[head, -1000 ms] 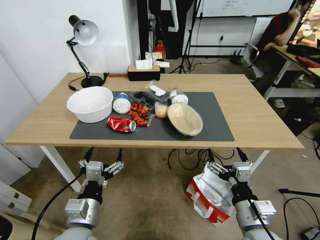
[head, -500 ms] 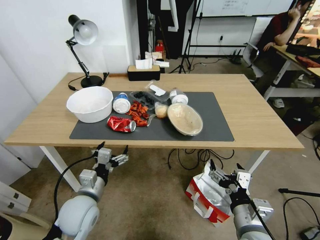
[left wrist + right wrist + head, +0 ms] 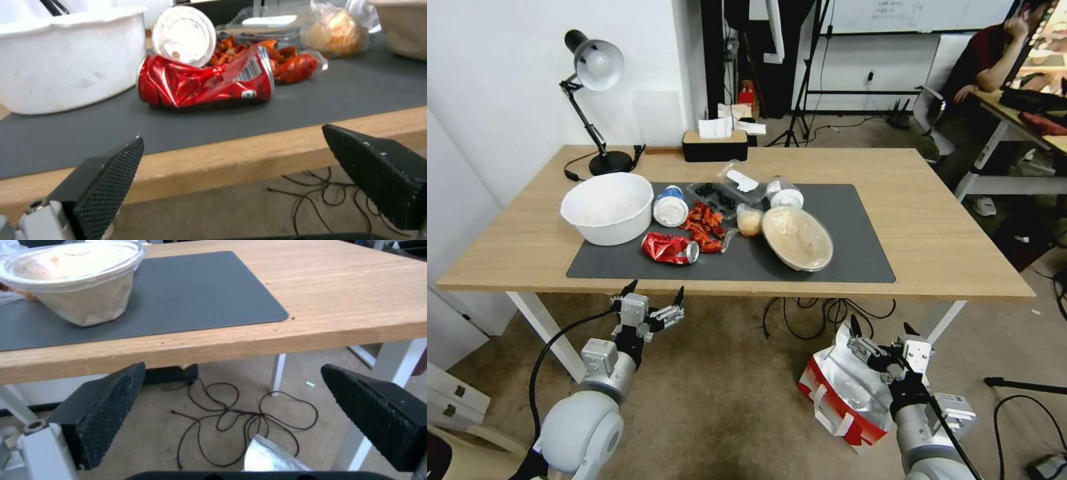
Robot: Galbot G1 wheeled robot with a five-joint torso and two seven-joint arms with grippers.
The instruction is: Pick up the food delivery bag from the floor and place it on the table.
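Food delivery bag [image 3: 844, 390]: on floor, just below spread right claw [image 3: 883, 331]. Left claw [image 3: 654, 295]: spread, empty, at bench [image 3: 947, 233] front edge.

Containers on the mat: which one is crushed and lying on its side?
The red can at the mat's front edge: dented and lying flat. The white bowl and lidded tan bowl keep their shape.
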